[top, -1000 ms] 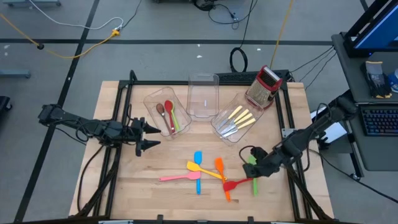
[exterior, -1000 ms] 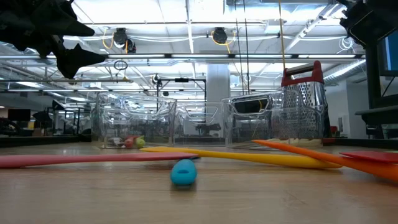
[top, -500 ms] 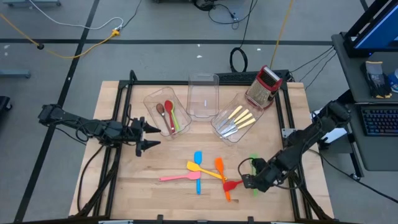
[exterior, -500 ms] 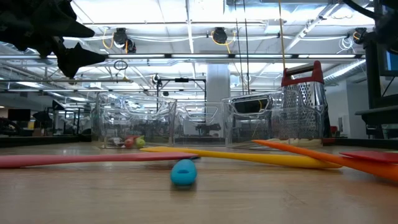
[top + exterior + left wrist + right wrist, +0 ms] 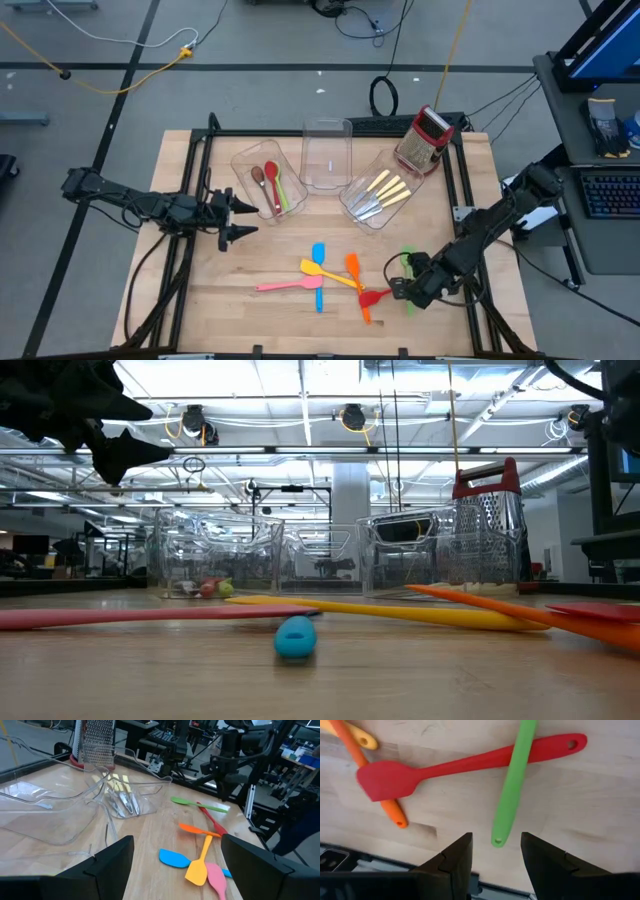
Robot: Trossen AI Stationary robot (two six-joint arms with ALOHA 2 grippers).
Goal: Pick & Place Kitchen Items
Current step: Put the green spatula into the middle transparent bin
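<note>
Several spatulas lie flat on the wooden table near its front edge: pink (image 5: pixel 285 285), blue (image 5: pixel 318 254), yellow (image 5: pixel 322 271), orange (image 5: pixel 353 267), red (image 5: pixel 470 762) and green (image 5: pixel 512 785). The green one lies across the red handle, and the red blade rests on the orange handle. My right gripper (image 5: pixel 495 862) hangs open just above the free end of the green handle (image 5: pixel 497 839), one finger on either side of it, touching nothing. Open and holding nothing, my left gripper (image 5: pixel 240 220) waits above the table's left part.
Three clear bins stand at the back: one with spoons (image 5: pixel 270 185), an empty one (image 5: pixel 327 155), one with cream-handled cutlery (image 5: pixel 380 190). A red-and-silver grater (image 5: pixel 425 140) stands at the back right. The table's front edge (image 5: pixel 395 857) runs close to my right gripper.
My right gripper has moved toward the table's near edge and down, rolling its wrist, and now hangs over the green spatula's handle end. It is still moving. The spatulas have not moved.
</note>
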